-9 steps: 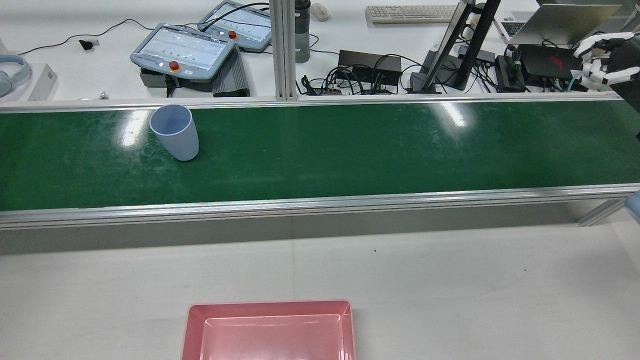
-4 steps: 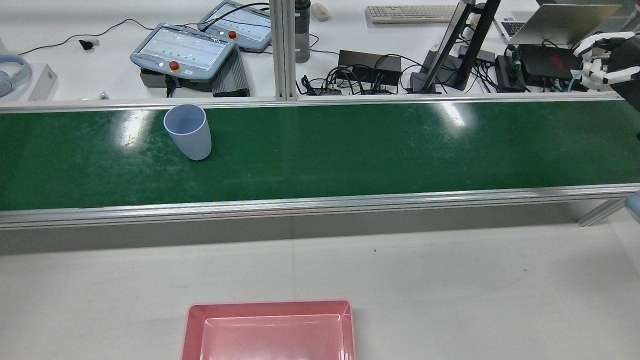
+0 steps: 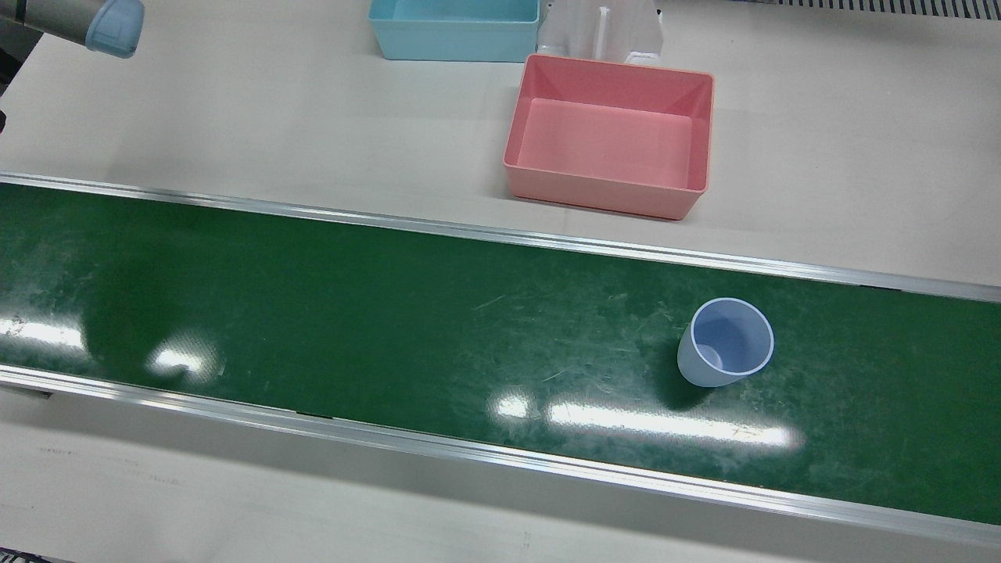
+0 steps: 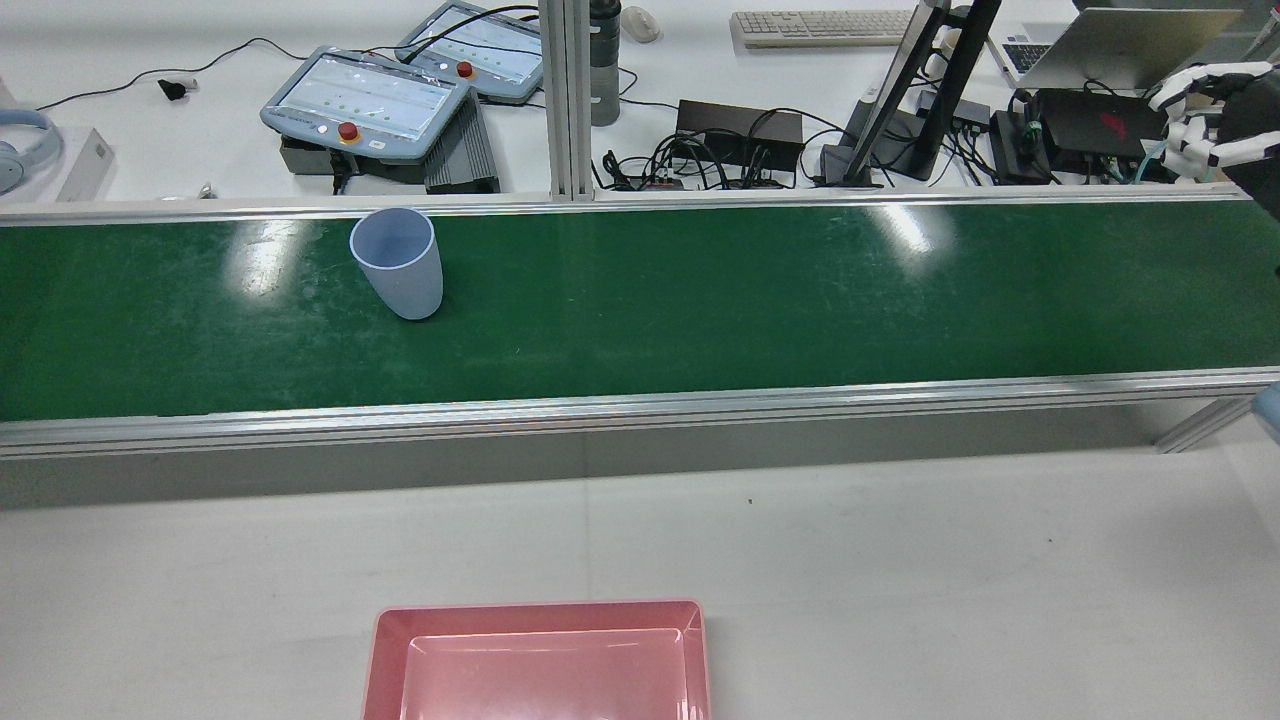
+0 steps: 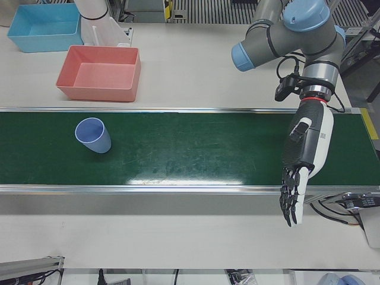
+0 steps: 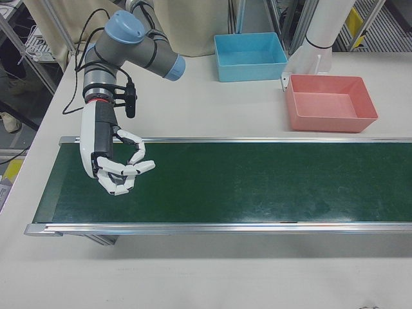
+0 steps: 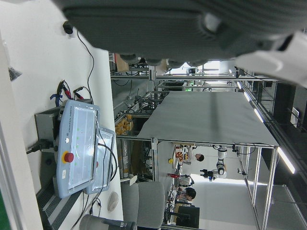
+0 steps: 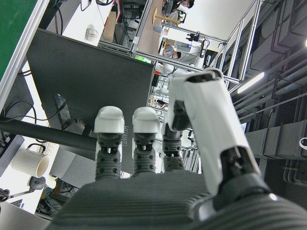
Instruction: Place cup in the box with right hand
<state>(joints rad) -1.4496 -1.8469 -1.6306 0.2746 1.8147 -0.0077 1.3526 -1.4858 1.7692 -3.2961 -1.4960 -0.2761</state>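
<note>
A pale blue cup (image 4: 398,262) stands upright and alone on the green conveyor belt (image 4: 750,290), seen also in the front view (image 3: 726,342) and the left-front view (image 5: 93,135). The pink box (image 3: 610,199) sits empty on the white table beside the belt (image 4: 540,609). My right hand (image 6: 119,164) hovers over the far end of the belt, fingers curled but apart, holding nothing; the rear view shows it at the right edge (image 4: 1205,120). My left hand (image 5: 300,178) hangs over the belt's other end with fingers stretched out nearly level, empty.
A light blue box (image 3: 453,35) stands behind the pink one, by a white pedestal (image 3: 600,31). Beyond the belt's far rail lie teach pendants (image 4: 365,100), cables, a monitor stand (image 4: 900,110) and a keyboard. Aluminium rails (image 4: 640,408) edge the belt.
The cup has travelled along the belt toward my right hand's side, to the right in the rear view. My right hand has barely shifted.
</note>
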